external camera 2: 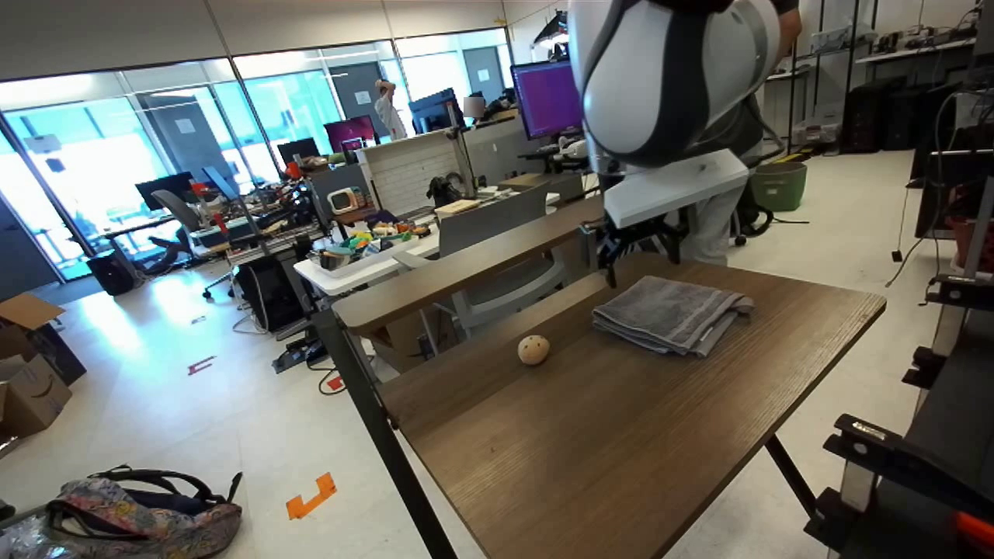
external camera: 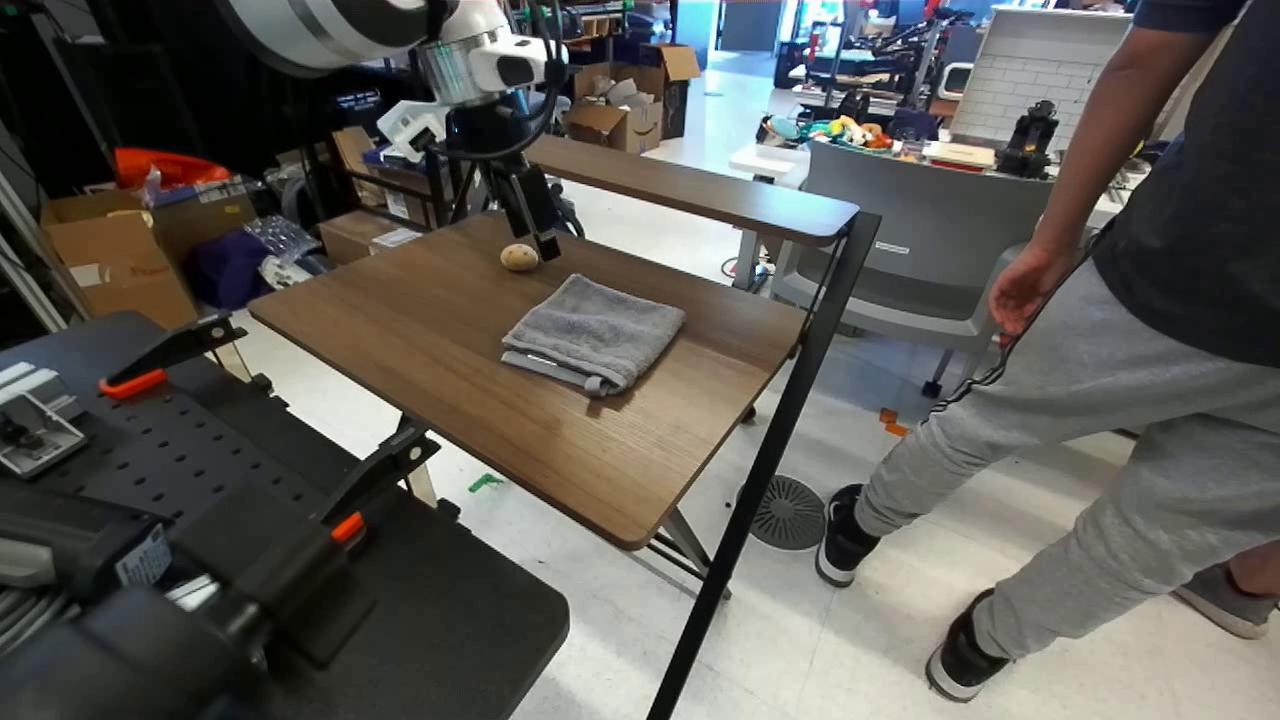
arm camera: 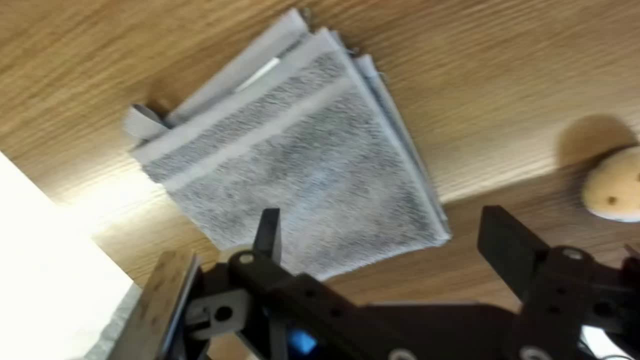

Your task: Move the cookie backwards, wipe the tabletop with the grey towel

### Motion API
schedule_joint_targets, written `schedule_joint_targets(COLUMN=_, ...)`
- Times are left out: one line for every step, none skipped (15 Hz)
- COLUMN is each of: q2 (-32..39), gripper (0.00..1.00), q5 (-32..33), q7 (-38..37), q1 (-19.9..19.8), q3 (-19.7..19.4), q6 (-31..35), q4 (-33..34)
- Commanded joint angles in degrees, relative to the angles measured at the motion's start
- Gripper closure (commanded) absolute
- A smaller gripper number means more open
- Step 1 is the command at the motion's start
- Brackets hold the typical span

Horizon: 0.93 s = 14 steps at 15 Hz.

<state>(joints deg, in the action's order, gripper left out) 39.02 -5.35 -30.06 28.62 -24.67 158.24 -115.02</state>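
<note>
The cookie is a round tan ball-like thing with dark specks (external camera: 519, 257) on the brown wooden tabletop (external camera: 400, 305). It also shows in an exterior view (external camera 2: 533, 350) and at the right edge of the wrist view (arm camera: 614, 187). The grey towel (external camera: 597, 330) lies folded flat on the tabletop, apart from the cookie; it shows in an exterior view (external camera 2: 664, 314) and large in the wrist view (arm camera: 310, 165). My gripper (arm camera: 381, 216) is open and empty above the table, over the towel's edge. In an exterior view the gripper (external camera 2: 643, 265) is behind the towel.
A raised wooden shelf (external camera: 690, 190) runs along one long side of the table, with a black metal leg (external camera: 770, 465) at its end. A black bench (external camera: 420, 590) with clamps stands close by. A person (external camera: 1150, 300) stands near a grey chair (external camera: 900, 230).
</note>
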Motion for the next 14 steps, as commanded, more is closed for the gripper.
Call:
schedule_joint_targets(q2=-1.35, gripper=0.00, q5=2.97, q7=0.50, q1=-7.10, q3=3.21, q6=-1.31, q4=-2.91)
schedule_joint_targets(q2=-0.22, gripper=0.00, q5=3.33, q7=0.12, q1=-8.23, q3=3.49, q6=-0.72, q4=-2.91)
schedule_joint_targets(q2=1.03, gripper=0.00, q5=3.21, q7=-0.18, q1=-9.58, q3=4.23, q6=0.19, q4=-2.70)
schedule_joint_targets(q2=2.20, gripper=0.00, q5=2.99, q7=-1.90, q1=-9.79, q3=3.87, q6=1.60, q4=-2.67)
schedule_joint_targets(q2=3.29, gripper=0.00, q5=1.79, q7=-2.42, q1=-11.14, q3=4.90, q6=2.41, q4=-2.19)
schedule_joint_targets(q2=3.97, gripper=0.00, q5=0.85, q7=-3.82, q1=-11.49, q3=4.96, q6=3.80, q4=-1.91)
schedule_joint_targets(q2=4.40, gripper=0.00, q5=0.10, q7=-4.93, q1=-12.02, q3=5.31, q6=5.47, q4=-1.73)
schedule_joint_targets(q2=4.87, gripper=0.00, q5=-0.24, q7=-5.96, q1=-12.26, q3=5.39, q6=6.55, q4=-1.33)
schedule_joint_targets(q2=5.51, gripper=0.00, q5=-0.40, q7=-7.21, q1=-12.20, q3=5.06, q6=8.03, q4=-0.93)
schedule_joint_targets(q2=6.42, gripper=0.00, q5=-0.51, q7=-8.38, q1=-12.03, q3=4.51, q6=9.05, q4=-0.18)
schedule_joint_targets(q2=7.11, gripper=0.00, q5=-0.48, q7=-9.48, q1=-11.60, q3=3.80, q6=9.85, q4=0.33)
schedule_joint_targets(q2=7.92, gripper=0.00, q5=-0.65, q7=-10.44, q1=-11.49, q3=3.38, q6=10.55, q4=1.13)
schedule_joint_targets(q2=8.55, gripper=0.00, q5=-0.66, q7=-11.35, q1=-11.24, q3=2.96, q6=10.81, q4=1.80)
schedule_joint_targets(q2=9.26, gripper=0.00, q5=-0.69, q7=-12.09, q1=-11.06, q3=2.78, q6=10.93, q4=2.65)
